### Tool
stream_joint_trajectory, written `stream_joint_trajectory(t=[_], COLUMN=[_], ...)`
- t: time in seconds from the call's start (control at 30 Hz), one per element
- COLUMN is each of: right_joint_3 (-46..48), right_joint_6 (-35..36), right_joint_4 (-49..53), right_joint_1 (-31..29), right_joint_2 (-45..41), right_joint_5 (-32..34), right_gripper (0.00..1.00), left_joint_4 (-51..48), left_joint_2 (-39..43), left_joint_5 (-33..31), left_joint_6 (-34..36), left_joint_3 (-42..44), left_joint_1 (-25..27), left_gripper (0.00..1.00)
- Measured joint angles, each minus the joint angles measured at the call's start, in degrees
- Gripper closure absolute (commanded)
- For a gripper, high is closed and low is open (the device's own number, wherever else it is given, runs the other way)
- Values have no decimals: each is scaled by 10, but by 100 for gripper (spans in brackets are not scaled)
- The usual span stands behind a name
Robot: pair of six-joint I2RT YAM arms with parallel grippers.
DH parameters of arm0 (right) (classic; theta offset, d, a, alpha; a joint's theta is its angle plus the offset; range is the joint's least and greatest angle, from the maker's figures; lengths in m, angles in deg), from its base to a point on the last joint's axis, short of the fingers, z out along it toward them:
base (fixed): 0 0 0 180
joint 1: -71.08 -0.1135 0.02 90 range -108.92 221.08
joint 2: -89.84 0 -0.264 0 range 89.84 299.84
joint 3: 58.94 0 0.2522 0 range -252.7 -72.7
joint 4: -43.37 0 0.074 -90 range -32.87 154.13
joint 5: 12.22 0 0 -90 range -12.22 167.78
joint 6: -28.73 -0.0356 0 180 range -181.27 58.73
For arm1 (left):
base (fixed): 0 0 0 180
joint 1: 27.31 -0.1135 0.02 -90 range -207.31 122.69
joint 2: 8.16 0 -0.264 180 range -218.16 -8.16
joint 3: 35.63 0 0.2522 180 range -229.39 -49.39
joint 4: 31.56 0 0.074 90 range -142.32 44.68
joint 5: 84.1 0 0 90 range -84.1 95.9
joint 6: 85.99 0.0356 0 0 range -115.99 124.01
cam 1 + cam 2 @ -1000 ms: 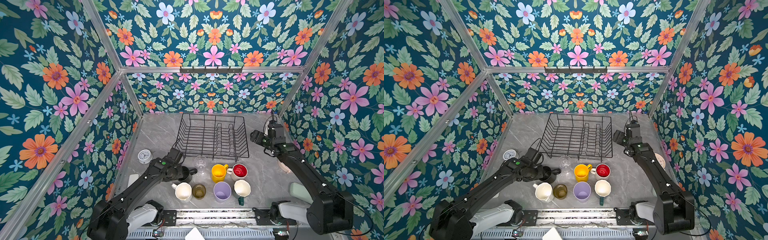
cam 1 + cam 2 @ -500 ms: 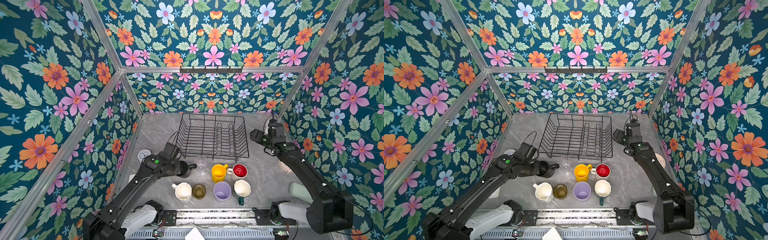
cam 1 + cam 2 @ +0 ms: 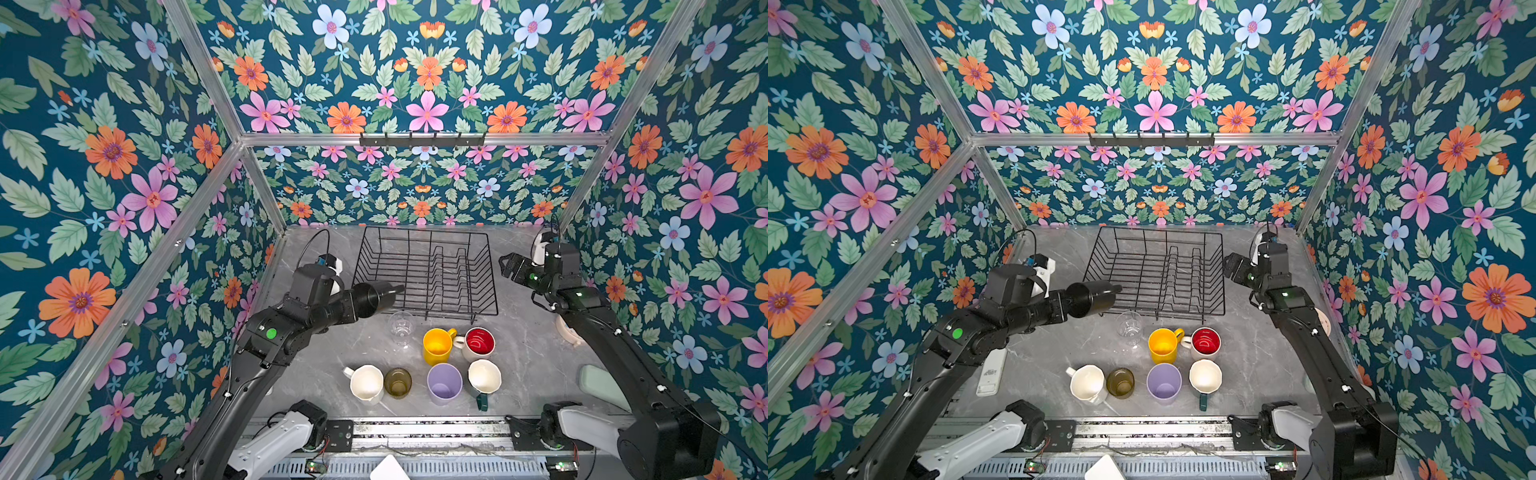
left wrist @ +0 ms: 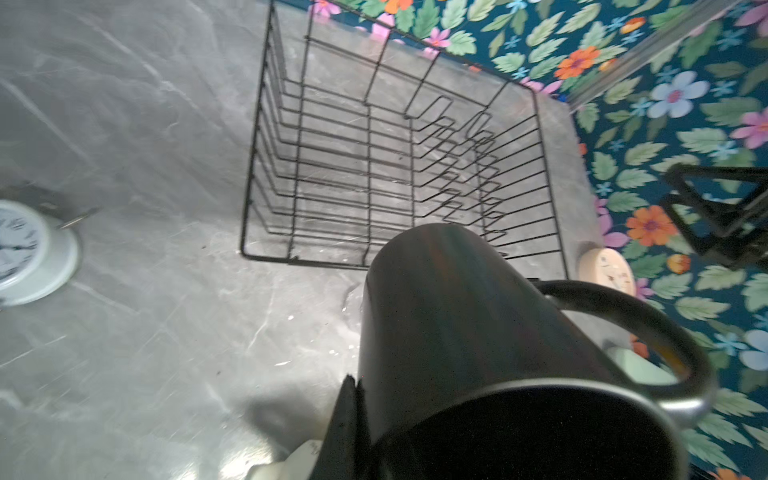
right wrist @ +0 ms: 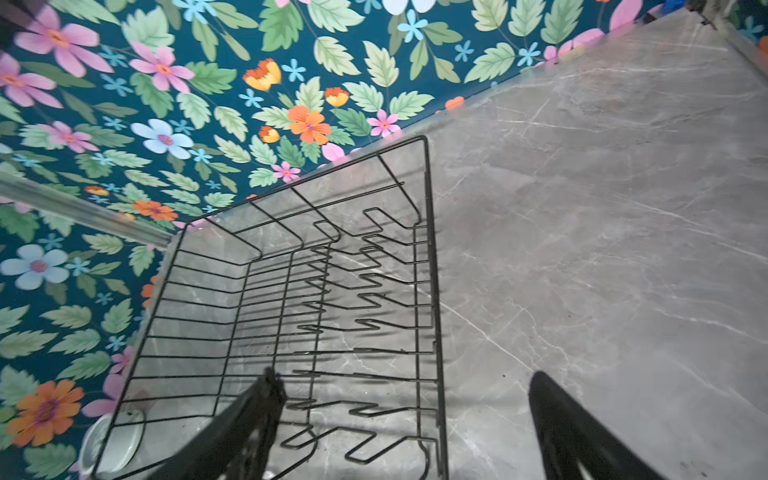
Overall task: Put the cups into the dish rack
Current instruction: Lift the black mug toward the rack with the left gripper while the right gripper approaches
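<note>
My left gripper (image 3: 354, 306) is shut on the rim of a black mug (image 3: 377, 297) (image 3: 1094, 296). It holds the mug on its side in the air, just over the near left corner of the dish rack (image 3: 424, 230) (image 3: 1158, 229). In the left wrist view one finger (image 4: 347, 419) presses the outside of the black mug (image 4: 469, 328); the other is hidden. Standing on the table in front of the rack are a clear glass (image 3: 401, 328), yellow mug (image 3: 436, 345), red-inside mug (image 3: 480, 343), white mug (image 3: 366, 383), olive glass (image 3: 397, 382), lilac tumbler (image 3: 444, 384) and teal-handled mug (image 3: 484, 377). My right gripper (image 3: 505, 266) (image 5: 407, 378) hangs open above the right side of the empty rack (image 5: 428, 249).
A white clock (image 4: 25, 249) stands left of the rack and a cream clock (image 4: 606, 272) to its right. A white remote (image 3: 990, 372) lies under my left arm. A pale green object (image 3: 598, 382) sits at the right wall. A black hook rail (image 3: 422, 140) hangs on the back wall.
My left arm has lifted the black mug off the table, carried it back toward the rack and tipped it onto its side. The right arm has risen a little.
</note>
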Motion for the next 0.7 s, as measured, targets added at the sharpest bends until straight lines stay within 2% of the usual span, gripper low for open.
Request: stream_joint_trajectory(t=[0.27,0.37,0.5,0.7], right_joint_3=[40,58,80,86], right_joint_6=[5,6,4,-3], right_joint_4=[-106,-153,-215,-292], right_joint_1=[0,0,0,0], right_joint_2=[-53,-74,-94,-101], right_joint_5=[-175,-247,-323,-426], right_gripper=[4,2,1,1], left_joint_4=[259,398,588,738], left_joint_2=[-68,-95,-148,-185], left_joint_5=[183,261,354,446], left_joint_6=[-69,-127,-241,-345], left_joint_3=[71,103,155,186], left_joint_1=[-36,-62,-80,-80], left_gripper=[100,100,100,100])
